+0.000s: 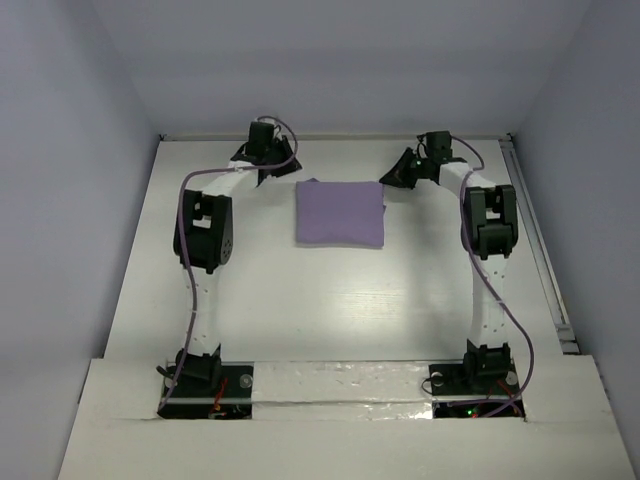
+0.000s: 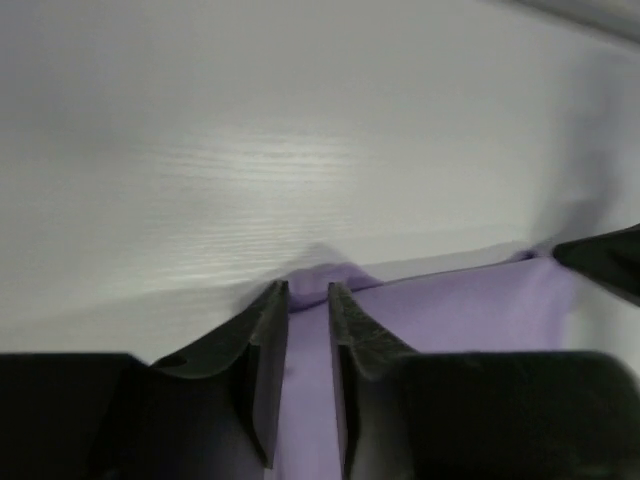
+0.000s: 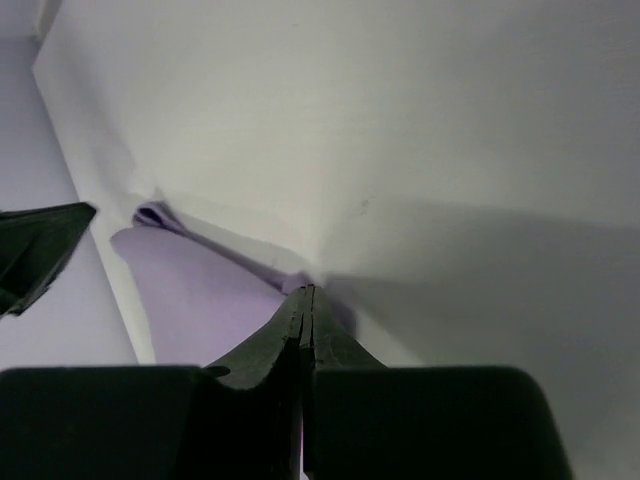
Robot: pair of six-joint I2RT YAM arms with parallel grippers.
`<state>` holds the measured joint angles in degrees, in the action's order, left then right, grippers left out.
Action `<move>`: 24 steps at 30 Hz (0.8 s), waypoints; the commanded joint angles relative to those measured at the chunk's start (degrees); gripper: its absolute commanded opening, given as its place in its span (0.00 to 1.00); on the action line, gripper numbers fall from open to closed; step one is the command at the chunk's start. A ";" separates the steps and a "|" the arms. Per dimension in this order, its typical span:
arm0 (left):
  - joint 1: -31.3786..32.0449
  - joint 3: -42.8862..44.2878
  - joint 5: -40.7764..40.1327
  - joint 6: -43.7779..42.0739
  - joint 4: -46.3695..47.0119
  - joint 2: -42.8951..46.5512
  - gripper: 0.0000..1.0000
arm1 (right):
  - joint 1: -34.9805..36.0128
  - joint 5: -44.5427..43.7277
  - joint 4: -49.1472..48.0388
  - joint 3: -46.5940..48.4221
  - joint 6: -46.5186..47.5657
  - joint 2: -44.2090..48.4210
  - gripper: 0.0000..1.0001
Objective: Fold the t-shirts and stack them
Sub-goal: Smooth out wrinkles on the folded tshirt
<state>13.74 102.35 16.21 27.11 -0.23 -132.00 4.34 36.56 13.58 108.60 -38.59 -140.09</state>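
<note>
A lavender-purple t-shirt lies folded into a flat rectangle at the far middle of the white table. My left gripper is low at its far left corner. In the left wrist view the left gripper is narrowly open, with shirt fabric lying on the table below its jaws. My right gripper is at the far right corner. In the right wrist view the right gripper has its jaws pressed together just above the shirt's corner.
White walls enclose the table at the back and sides, close behind both grippers. A metal rail runs along the right edge. The right gripper's fingertip shows in the left wrist view, and the left gripper's fingertip shows in the right wrist view.
</note>
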 commanded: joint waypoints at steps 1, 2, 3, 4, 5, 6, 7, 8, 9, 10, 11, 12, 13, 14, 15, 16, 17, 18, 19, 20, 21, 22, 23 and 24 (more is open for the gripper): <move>-0.47 2.86 -2.66 -1.71 0.41 15.62 0.20 | -0.30 1.33 0.12 1.53 0.62 11.82 0.09; -0.47 3.03 -4.59 -2.84 -1.68 17.38 0.28 | -0.30 0.37 1.00 1.44 1.75 14.03 0.15; -0.47 2.51 -5.65 -3.29 -2.31 21.14 0.40 | -0.30 -0.42 1.44 0.31 2.55 16.41 0.36; -0.47 1.73 -6.79 -3.64 -2.49 23.09 0.44 | -0.30 -1.22 2.14 -0.57 3.60 21.30 0.48; -0.47 0.85 -8.28 -3.91 -2.41 25.28 0.50 | -0.30 -3.22 3.98 -1.80 5.87 23.96 0.62; -0.47 -1.16 -8.91 -3.91 -2.41 29.48 0.59 | -0.30 -4.46 4.52 -5.64 6.85 26.77 0.82; -0.47 -2.40 -9.26 -3.91 -2.49 31.53 0.60 | -0.30 -5.52 4.96 -8.29 7.90 29.76 0.93; -0.47 -3.54 -9.09 -3.82 -2.84 33.72 0.61 | -0.30 -7.62 5.05 -11.45 9.39 36.49 0.95; -0.47 -6.69 -8.57 -2.95 -2.59 38.35 0.62 | -0.30 -8.60 4.96 -15.04 9.84 40.30 0.95; -0.47 -8.72 -7.95 -2.42 -2.41 40.75 0.64 | -0.30 -9.56 4.61 -23.00 9.94 44.25 0.95; -0.47 -10.83 -6.73 -1.72 -1.28 43.56 0.65 | -0.30 -11.31 3.83 -27.17 10.02 52.56 0.93; -0.47 -15.29 -5.67 -0.50 -0.92 49.16 0.66 | -0.30 -12.11 3.56 -31.21 10.20 56.99 1.00; -0.47 -17.51 -5.40 0.04 -0.65 51.82 0.68 | -0.30 -13.60 3.82 -37.95 10.37 61.21 1.00; -0.47 -19.71 -4.96 0.65 -0.13 54.81 0.70 | -0.30 -16.92 5.12 -40.54 11.25 65.34 1.00; -0.47 -24.34 -4.87 1.53 0.23 60.41 0.73 | -0.30 -19.57 6.35 -42.40 11.60 72.78 1.00; -0.47 -26.56 -5.04 3.02 1.45 63.07 0.77 | -0.30 -21.07 7.06 -43.98 11.95 76.34 1.00; -0.99 -28.50 -5.74 3.82 1.81 65.88 0.78 | -0.30 -24.05 7.59 -46.17 12.22 79.59 1.00; -0.99 -31.65 -6.27 4.61 1.46 70.70 0.80 | -0.30 -25.29 7.86 -46.80 11.87 85.19 1.00; -0.99 -33.07 -6.97 5.31 1.11 72.92 0.81 | -0.30 -26.44 8.73 -46.81 11.52 87.07 1.00; -0.99 -34.31 -7.67 6.28 0.41 75.12 0.83 | -0.30 -26.45 8.74 -45.07 10.65 88.14 1.00; -0.99 -36.32 -8.20 6.81 0.32 78.71 0.91 | -0.30 -26.45 13.18 -44.36 10.64 88.67 1.00; -0.99 -37.04 -8.47 7.16 -1.51 80.14 0.92 | -0.30 -28.97 14.09 -43.83 10.12 89.02 1.00; -0.99 -37.74 -8.65 7.34 -3.36 81.63 0.92 | -0.30 -28.56 15.06 -43.56 10.29 89.29 1.00; -0.99 -38.44 -8.91 7.17 -4.50 83.91 0.92 | -0.30 -28.73 15.68 -43.38 10.29 89.38 1.00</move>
<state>13.04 65.36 8.64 32.27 -2.87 -52.29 4.19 12.84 24.58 63.40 -28.51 -50.48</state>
